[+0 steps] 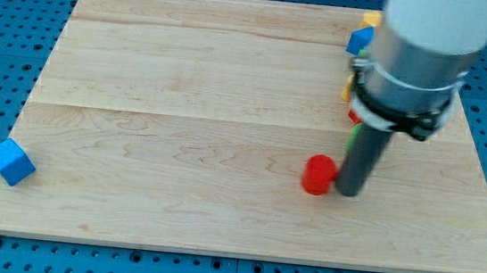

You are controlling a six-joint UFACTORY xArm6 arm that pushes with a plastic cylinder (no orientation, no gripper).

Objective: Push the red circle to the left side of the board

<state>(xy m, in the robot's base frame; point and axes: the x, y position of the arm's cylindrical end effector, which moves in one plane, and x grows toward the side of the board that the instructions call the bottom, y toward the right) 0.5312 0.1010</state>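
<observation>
The red circle [318,174] lies on the wooden board [184,104], right of centre and toward the view's bottom. My tip [346,192] stands just to its right, touching or nearly touching it. The rod rises from there into the arm's grey and white body, which hides part of the board's upper right.
A blue cube [10,161] sits at the board's left edge near the view's bottom. At the upper right, partly hidden by the arm, are a blue block [358,41], a yellow block [370,20], another yellow piece [348,88] and green [352,134] and red bits.
</observation>
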